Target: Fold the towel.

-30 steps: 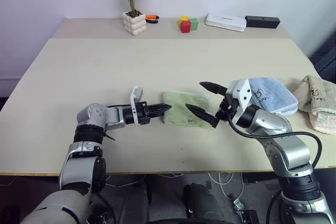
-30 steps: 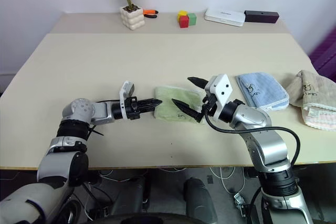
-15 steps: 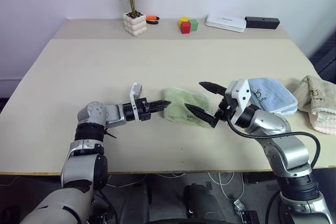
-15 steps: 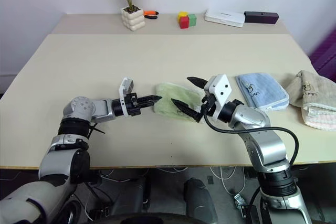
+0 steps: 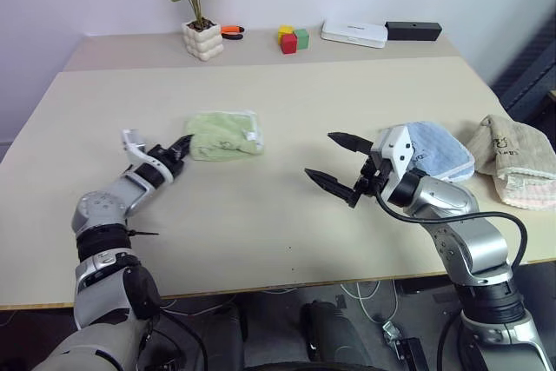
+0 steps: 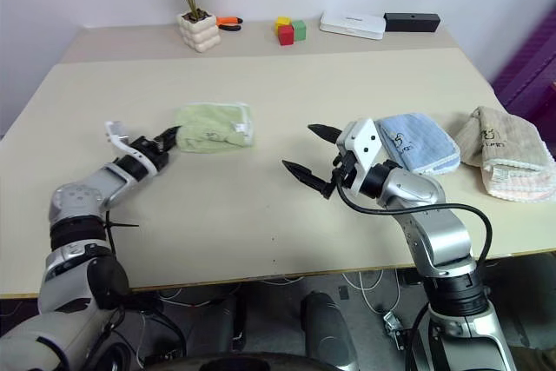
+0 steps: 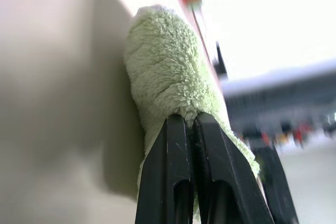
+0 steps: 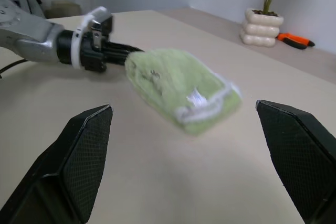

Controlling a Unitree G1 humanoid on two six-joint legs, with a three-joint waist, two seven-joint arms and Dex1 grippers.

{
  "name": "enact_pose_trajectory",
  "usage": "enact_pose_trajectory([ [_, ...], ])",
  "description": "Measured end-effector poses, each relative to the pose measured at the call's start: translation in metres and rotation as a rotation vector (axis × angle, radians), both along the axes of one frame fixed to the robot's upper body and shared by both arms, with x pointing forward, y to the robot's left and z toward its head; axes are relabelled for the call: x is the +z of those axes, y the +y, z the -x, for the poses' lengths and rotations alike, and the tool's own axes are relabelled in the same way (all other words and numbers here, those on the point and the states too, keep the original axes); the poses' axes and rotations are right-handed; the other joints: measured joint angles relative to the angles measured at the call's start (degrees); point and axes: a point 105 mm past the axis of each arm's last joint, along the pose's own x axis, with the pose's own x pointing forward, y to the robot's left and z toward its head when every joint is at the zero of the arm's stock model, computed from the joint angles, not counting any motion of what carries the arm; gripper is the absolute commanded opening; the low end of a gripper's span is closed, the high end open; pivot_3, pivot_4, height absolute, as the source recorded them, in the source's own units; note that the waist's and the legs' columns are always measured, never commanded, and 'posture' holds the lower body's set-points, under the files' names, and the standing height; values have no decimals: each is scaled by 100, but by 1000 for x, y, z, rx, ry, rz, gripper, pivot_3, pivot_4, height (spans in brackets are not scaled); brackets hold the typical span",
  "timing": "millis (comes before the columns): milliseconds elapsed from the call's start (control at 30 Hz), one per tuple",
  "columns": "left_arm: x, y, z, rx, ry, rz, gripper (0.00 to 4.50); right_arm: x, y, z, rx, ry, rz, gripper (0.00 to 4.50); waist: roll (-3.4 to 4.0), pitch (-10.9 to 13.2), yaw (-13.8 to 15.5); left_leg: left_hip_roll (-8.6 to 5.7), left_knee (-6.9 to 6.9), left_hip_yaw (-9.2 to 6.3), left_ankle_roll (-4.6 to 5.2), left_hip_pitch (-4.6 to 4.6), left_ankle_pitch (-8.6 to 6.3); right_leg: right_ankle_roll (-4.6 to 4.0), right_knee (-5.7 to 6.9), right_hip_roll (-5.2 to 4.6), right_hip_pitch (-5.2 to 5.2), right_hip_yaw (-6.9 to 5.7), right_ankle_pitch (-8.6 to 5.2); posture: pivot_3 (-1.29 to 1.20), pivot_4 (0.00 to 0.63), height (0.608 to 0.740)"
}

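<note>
The light green towel (image 5: pixel 224 135) lies folded into a small bundle on the beige table (image 5: pixel 287 215), left of centre, its white edging on the side toward my right arm. My left gripper (image 5: pixel 180 147) points at the towel's near-left edge. In the left wrist view its black fingers (image 7: pixel 178 145) are pressed together with the terry edge (image 7: pixel 168 72) at their tips. My right gripper (image 5: pixel 319 155) hovers open over bare table well right of the towel, with nothing between its fingers (image 8: pixel 84 150). It faces the towel (image 8: pixel 178 85).
A folded light blue towel (image 5: pixel 430 149) lies just behind my right gripper, with a beige towel (image 5: pixel 512 158) at the right edge. On the back shelf stand a potted plant (image 5: pixel 201 39), coloured blocks (image 5: pixel 291 38), a white box (image 5: pixel 354 34) and a black box (image 5: pixel 413 29).
My left gripper has swung left and turned, and the towel went with it, away from the right gripper. The right gripper stayed put. The view has shifted a little.
</note>
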Motion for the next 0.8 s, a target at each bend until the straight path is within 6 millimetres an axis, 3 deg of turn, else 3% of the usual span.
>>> enact_pose_trajectory([
  [133,9,65,13,283,-46,-2,49,-1,1,0,19,3,2,4500,-7,4,28,0,-1,4,-1,-7,0,0,-4,-5,-2,-1,0,0,150,740],
  [267,13,100,32,471,-78,-10,49,-4,2,5,66,39,6,4500,-9,5,140,-3,12,8,-2,-15,-1,1,-7,-12,-1,-1,1,0,150,740],
  [467,-7,104,58,613,-50,50,49,-8,-26,24,129,170,20,4500,-23,8,283,-6,37,8,-3,-28,-1,-21,-21,-20,6,-1,-10,0,150,740],
  [600,-10,107,82,728,-76,97,49,-17,-45,48,184,252,75,4500,-26,6,297,-5,35,8,-3,-25,-1,-23,-26,-17,9,0,-11,0,150,740],
  [800,-15,99,102,782,-89,85,49,-14,-52,55,193,255,80,4500,-30,4,285,-4,38,8,-3,-24,-1,-25,-29,-13,9,1,-12,0,150,740],
])
